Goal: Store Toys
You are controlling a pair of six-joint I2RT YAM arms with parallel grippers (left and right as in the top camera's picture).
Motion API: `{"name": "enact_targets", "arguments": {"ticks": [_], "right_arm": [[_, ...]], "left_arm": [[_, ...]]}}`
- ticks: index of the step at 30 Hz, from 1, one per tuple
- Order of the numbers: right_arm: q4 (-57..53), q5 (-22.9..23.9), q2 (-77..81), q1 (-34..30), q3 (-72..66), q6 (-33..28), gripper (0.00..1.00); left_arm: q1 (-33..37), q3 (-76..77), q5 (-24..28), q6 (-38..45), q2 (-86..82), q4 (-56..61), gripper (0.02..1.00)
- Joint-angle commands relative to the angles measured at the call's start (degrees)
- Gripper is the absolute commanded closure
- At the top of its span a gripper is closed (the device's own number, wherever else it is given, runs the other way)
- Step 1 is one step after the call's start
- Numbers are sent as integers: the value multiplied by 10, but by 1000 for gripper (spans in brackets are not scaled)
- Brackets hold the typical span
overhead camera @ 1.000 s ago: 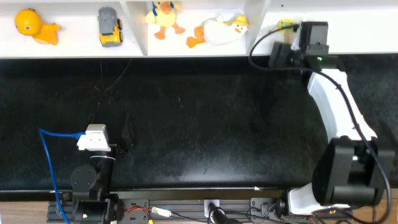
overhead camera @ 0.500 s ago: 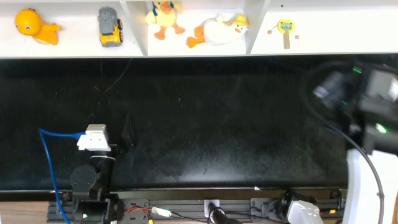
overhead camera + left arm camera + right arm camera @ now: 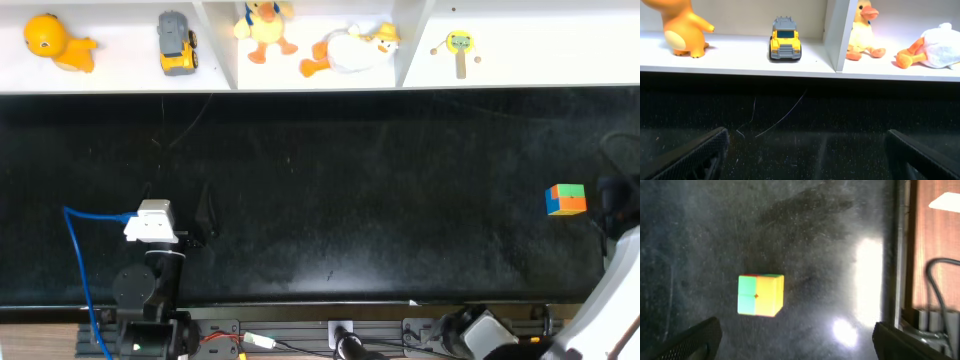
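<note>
Looking from the left, the left fingers (image 3: 700, 150) are wide apart and empty, the cube (image 3: 565, 199) sits on the desk (image 3: 350, 200) far to the right, and the right fingers (image 3: 695, 337), apart above it, should drop straight, pinch its flat sides, then lift it to the shelf (image 3: 540, 72).

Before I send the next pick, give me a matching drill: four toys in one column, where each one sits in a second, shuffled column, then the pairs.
Toys
1. toy truck
2. white plush duck
3. colour cube
4. small stick toy

Places
A. right shelf compartment
B. black table, right end
C. left shelf compartment, beside the orange dinosaur
D. middle shelf compartment, beside the yellow plush duck

Pairs: 1-C, 2-D, 3-B, 4-A
</note>
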Motion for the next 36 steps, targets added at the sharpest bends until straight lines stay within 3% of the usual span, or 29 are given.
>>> {"name": "enact_targets", "arguments": {"ticks": [1,15,26,36], "right_arm": [[22,-8,55,-3,-3,21,3],[81,-13,188,17,-3,14,5],[127,-9,199,90,-3,30,1],[133,6,200,94,-26,44,3]], "left_arm": [[-5,-3,3,-4,-6,1,20],[-5,-3,3,-4,-6,1,20],[-5,-3,3,-4,-6,1,20],[-5,-3,3,-4,-6,1,20]]}}
